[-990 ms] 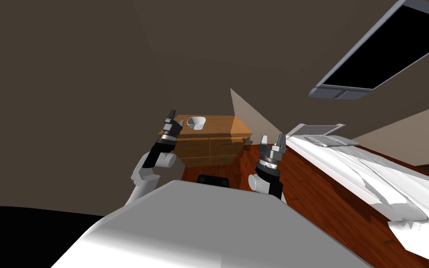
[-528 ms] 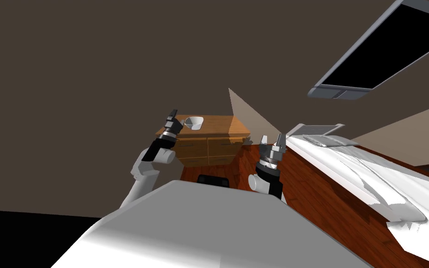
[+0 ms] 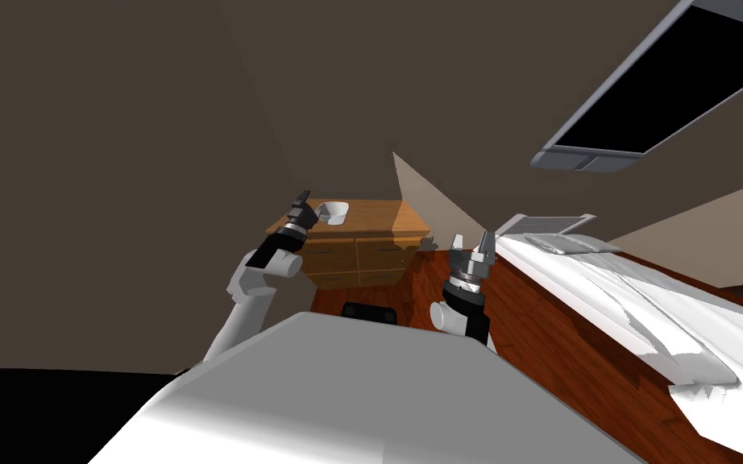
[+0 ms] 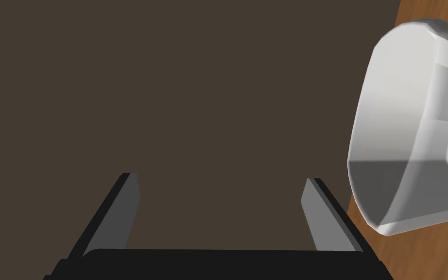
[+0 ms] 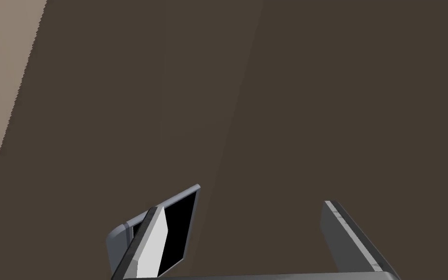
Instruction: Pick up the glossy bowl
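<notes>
**A:** Head view. Over the last second the left gripper [image 3: 303,196] has pushed forward, with the arm stretched further out. It now sits just beside the white bowl [image 3: 331,213], on the side nearer the dresser's left edge. A second ago there was a plain gap between them.

**B:** Where is the bowl?

**A:** On top of the wooden dresser [image 3: 378,216], toward its left end, upright and not lifted. The right gripper [image 3: 471,238] is held low, well apart from the dresser, unchanged.

**B:** Is the reach nearly done?

**A:** Judged so, but the close has not begun. The left wrist view adds what the head camera cannot show. The fingers [image 4: 121,218] stand wide apart with nothing between them. The bowl [image 4: 403,126] lies close outside one finger, over the dresser's wood. The hand likely needs a sideways shift before closing.

**B:** And the right wrist view?

**A:** Its fingers are spread wide, holding nothing.
</notes>
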